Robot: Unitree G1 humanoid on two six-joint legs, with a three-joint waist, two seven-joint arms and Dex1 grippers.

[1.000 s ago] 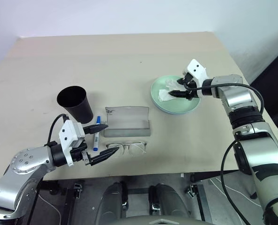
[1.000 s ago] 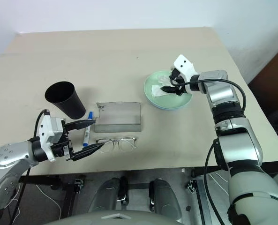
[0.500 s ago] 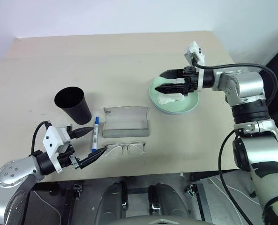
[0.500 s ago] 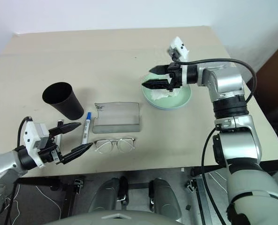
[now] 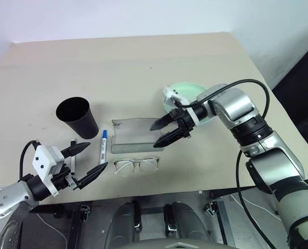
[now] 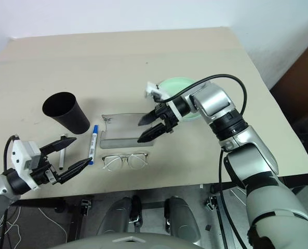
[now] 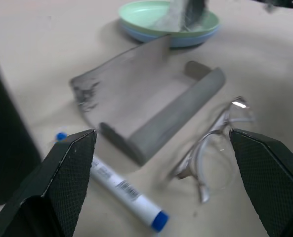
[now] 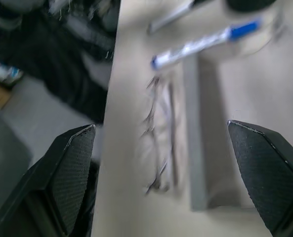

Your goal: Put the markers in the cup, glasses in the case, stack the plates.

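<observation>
On the table (image 5: pixel 205 171) you have the cup (image 5: pixel 79 117) standing at the left. Just right of it lies a marker (image 5: pixel 102 147), and a second marker (image 6: pixel 63 157) lies nearer you, left of the first. The open case (image 5: pixel 135 136) sits right of the markers, with the glasses (image 5: pixel 136 166) just in front of it. The stacked plates (image 7: pixel 171 22) rest farther off, to the right of the case.

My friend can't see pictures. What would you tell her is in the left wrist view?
An open grey case lies on a beige table, with a blue-capped marker and clear-framed glasses in front of it. Behind it sit stacked plates, mint green on blue.
</observation>
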